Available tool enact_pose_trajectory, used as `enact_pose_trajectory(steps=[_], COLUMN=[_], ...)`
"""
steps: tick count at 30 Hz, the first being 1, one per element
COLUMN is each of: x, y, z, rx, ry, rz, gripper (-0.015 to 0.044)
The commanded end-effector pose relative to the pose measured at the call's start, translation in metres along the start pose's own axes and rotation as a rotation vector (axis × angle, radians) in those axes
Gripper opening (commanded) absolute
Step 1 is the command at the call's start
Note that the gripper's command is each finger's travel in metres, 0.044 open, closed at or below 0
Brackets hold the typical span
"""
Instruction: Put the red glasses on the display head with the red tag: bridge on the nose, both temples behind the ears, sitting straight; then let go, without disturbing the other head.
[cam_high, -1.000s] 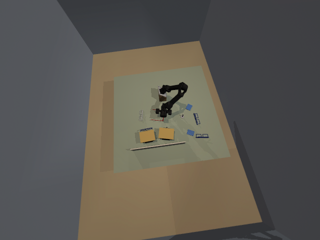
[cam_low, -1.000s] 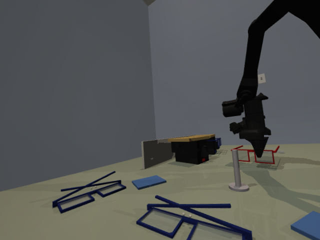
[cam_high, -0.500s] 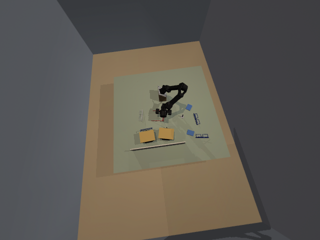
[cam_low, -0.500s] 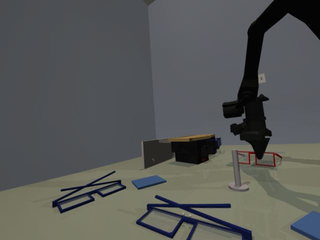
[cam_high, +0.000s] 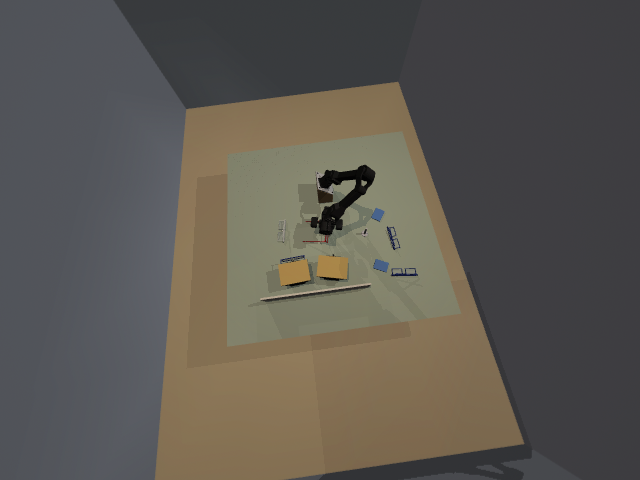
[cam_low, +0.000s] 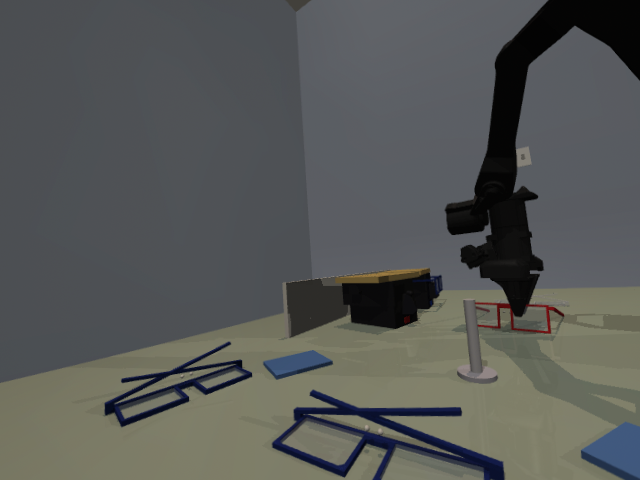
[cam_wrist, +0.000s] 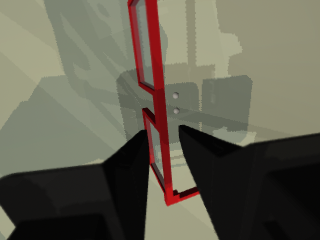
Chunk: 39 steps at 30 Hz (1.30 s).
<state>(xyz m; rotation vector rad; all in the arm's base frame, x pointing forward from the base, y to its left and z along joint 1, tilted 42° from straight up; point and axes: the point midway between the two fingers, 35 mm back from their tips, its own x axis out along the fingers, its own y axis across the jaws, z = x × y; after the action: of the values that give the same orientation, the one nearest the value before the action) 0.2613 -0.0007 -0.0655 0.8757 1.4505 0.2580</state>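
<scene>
The red glasses (cam_high: 312, 241) (cam_low: 549, 320) (cam_wrist: 160, 105) are low at the mat, temples spread and pointing left in the top view. My gripper (cam_high: 326, 227) (cam_low: 519, 313) (cam_wrist: 163, 133) is slightly open. Its fingertips are on either side of the front frame, with gaps in the wrist view. The black display head with the red tag (cam_low: 406, 319) (cam_high: 332, 267) is under the right yellow top and bears no glasses. The other head, under the left yellow top (cam_high: 294, 272), has blue glasses (cam_high: 292, 258) at its front. The red-tag head's face is mostly hidden.
A thin post (cam_high: 364, 233) (cam_low: 473, 341) on a round base stands right of the gripper. Blue blocks (cam_high: 377, 214) (cam_low: 298, 363) and folded navy glasses (cam_high: 404, 274) lie farther right. Pale glasses (cam_high: 281, 228) lie left. A long low board (cam_high: 315, 292) (cam_low: 312, 310) stands behind the heads.
</scene>
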Motion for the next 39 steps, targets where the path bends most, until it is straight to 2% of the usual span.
enact_pose_trajectory(steps=[1,14,21,25,29,38,39], x=[-0.001,-0.006,-0.052,-0.054,-0.049,-0.054,-0.054], y=[-0.003,-0.009,0.001,0.002,0.0,-0.004,-0.004], z=[-0.001,-0.002,-0.001,-0.001,0.001,-0.001,-0.001], rx=[0.001,0.005,0.005,0.005,0.009,-0.001,-0.001], ry=[0.005,0.009,0.009,0.009,0.0,0.009,0.009], rz=[-0.002,-0.001,-0.003,-0.003,0.001,-0.003,-0.003], gripper=[0.0107,0.0107,0.0107,0.0107,0.02,0.02,0.0174])
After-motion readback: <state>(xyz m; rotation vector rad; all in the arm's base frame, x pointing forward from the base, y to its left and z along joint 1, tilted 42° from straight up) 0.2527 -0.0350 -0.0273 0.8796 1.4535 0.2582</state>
